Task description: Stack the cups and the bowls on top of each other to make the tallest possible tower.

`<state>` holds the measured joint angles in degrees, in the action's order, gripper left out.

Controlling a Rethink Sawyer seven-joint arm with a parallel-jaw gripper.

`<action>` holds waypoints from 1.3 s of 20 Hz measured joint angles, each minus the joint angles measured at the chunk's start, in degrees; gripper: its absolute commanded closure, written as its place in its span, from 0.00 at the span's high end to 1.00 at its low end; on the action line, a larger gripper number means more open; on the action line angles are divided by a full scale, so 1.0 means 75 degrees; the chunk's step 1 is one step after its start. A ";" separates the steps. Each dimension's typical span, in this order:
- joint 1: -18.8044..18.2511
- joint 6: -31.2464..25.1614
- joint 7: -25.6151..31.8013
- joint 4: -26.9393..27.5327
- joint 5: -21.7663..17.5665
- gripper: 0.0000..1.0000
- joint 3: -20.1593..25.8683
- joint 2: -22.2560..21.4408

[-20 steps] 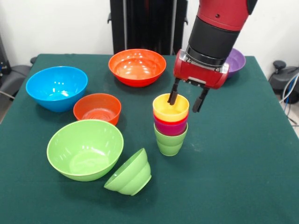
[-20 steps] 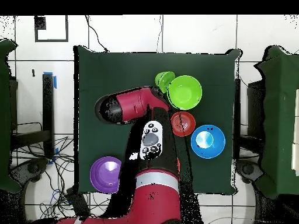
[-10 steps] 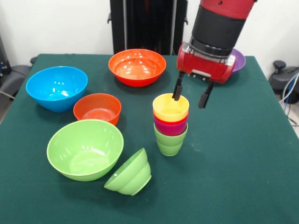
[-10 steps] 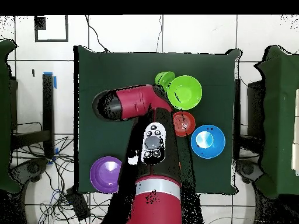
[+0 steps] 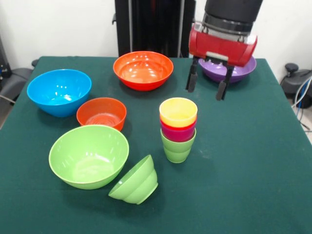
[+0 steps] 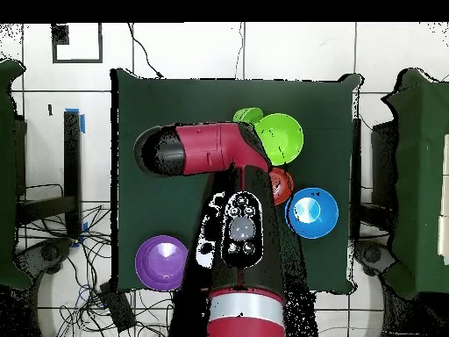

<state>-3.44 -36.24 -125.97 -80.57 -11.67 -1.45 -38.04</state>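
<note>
Green cloth: covers the table, and all the pieces I see sit on it.
Gripper: I read it as spread wide and empty, hanging in the air above and behind the stack, touching nothing.
Stack: three cups nested upright, yellow cup on top, magenta cup in the middle, green cup at the bottom, near the table's middle.
Small green bowl: tipped on its side, just beside the big green bowl, in front and left of the stack.
Small orange bowl: upright, left of the stack.
Blue bowl: upright, far left.
Big orange bowl: upright, at the back.
Purple bowl: back right, behind the gripper.
Overhead: arm hides the stack; I cannot check it from there.
</note>
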 measured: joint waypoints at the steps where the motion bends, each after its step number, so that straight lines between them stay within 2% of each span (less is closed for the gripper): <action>1: -0.0050 0.0000 0.0000 -0.0049 0.0047 1.00 0.0031 -0.0085; 10: -0.0654 0.0205 0.0000 -0.0754 0.0092 1.00 0.0408 -0.0655; 19: -0.1050 0.0713 0.0000 -0.0988 0.0060 1.00 0.0577 -0.0672; 26: -0.1224 0.0764 0.0000 -0.0986 -0.0103 1.00 0.0633 -0.0553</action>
<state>-12.62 -30.51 -125.97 -87.97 -12.44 3.30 -42.19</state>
